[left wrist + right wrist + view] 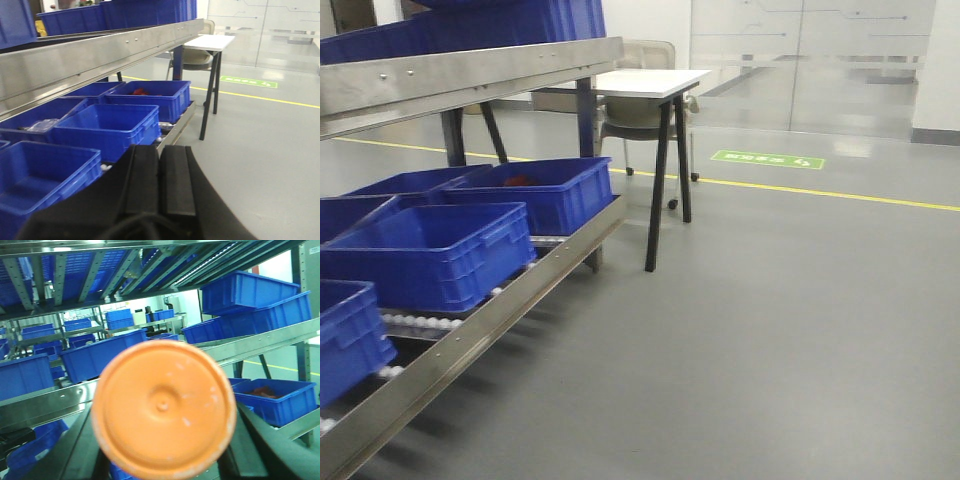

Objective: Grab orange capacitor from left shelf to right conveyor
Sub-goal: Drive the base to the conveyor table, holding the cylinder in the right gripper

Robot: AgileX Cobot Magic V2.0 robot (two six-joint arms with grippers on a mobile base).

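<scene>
Out in front of the wide stainless-steel shelf (265, 342) carrying blue plastic bins (272, 400), the right gripper (165, 445) is clamped on the small orange cylindrical capacitor (165, 407), while the left gripper (160, 177) has its black pads pressed together

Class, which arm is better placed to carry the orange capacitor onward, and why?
Right. The orange capacitor is held in the right gripper; the left gripper is shut, empty, facing blue bins.
</scene>
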